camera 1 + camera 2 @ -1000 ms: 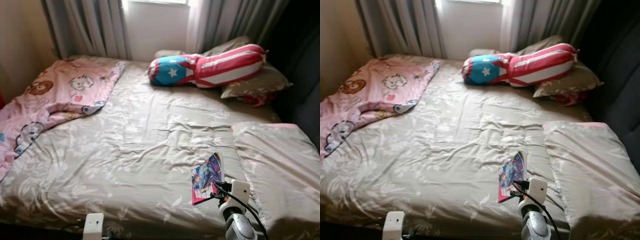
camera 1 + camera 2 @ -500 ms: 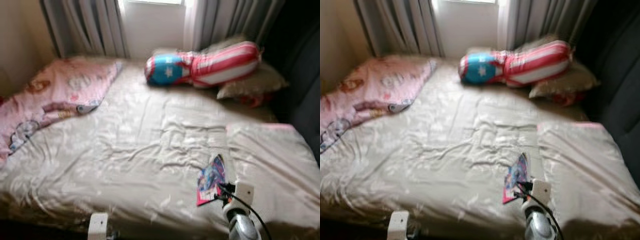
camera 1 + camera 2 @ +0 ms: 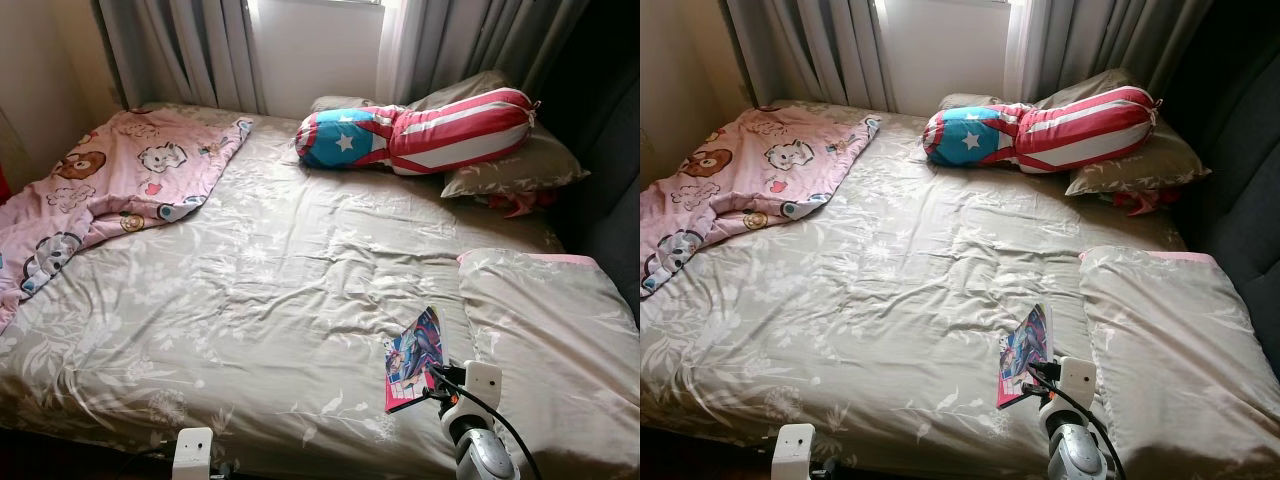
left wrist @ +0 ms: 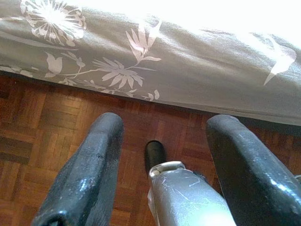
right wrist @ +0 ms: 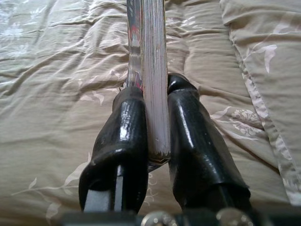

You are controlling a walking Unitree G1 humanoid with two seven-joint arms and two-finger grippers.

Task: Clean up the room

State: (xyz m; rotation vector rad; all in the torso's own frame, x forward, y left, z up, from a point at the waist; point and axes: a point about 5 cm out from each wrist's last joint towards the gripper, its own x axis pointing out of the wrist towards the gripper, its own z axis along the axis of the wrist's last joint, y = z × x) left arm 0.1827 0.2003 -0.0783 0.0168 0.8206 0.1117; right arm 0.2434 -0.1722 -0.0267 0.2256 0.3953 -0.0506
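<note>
I have the right gripper (image 5: 155, 141) pinched on the lower edge of a comic book (image 3: 413, 358), lifted just over the floral bedsheet (image 3: 270, 300) beside the folded duvet (image 3: 560, 340), presumably so I can carry it off. The left gripper (image 4: 162, 165) hangs spread wide over the parquet floor (image 4: 51, 117). Since a second ago the book sits unchanged in the grip; the gripper has sunk a little and the head camera has swung and steadied.

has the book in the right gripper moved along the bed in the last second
No. The book, clamped in the right gripper, still sits beside the near pillow corner; it only sank a little, and the camera shifted slightly.
</note>
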